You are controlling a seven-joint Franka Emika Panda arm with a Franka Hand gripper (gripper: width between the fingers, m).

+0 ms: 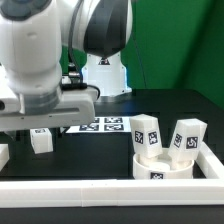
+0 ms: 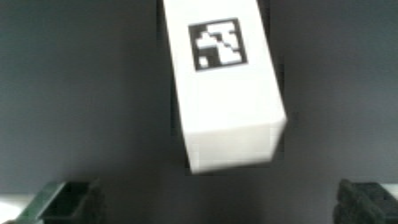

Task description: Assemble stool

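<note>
Your arm [image 1: 60, 45] filled the exterior view's left, bent low over the dark surface [image 1: 150, 105]. A white rail [image 1: 110, 187] ran along the near edge and turned up the exterior view's right side. The marker board [image 1: 100, 125] lay flat behind the wrist, in front of the robot's white base [image 1: 103, 75].

The seat [image 1: 160, 163] sat in the corner formed by the rail, on the exterior view's right. Two legs stood in it, tilted apart: one [image 1: 146, 131] on its left, another [image 1: 187, 137] on its right. A third leg [image 1: 41, 139] lay on its side on the surface directly under your gripper [image 1: 40, 122], well apart from the seat.

In the wrist view that leg [image 2: 228, 85] lay between the two dark fingertips [image 2: 71, 200], its tag facing the camera. Your jaws stood wide apart, each fingertip clear of the leg's sides. How high they hung above it you probably could not judge from either view.
</note>
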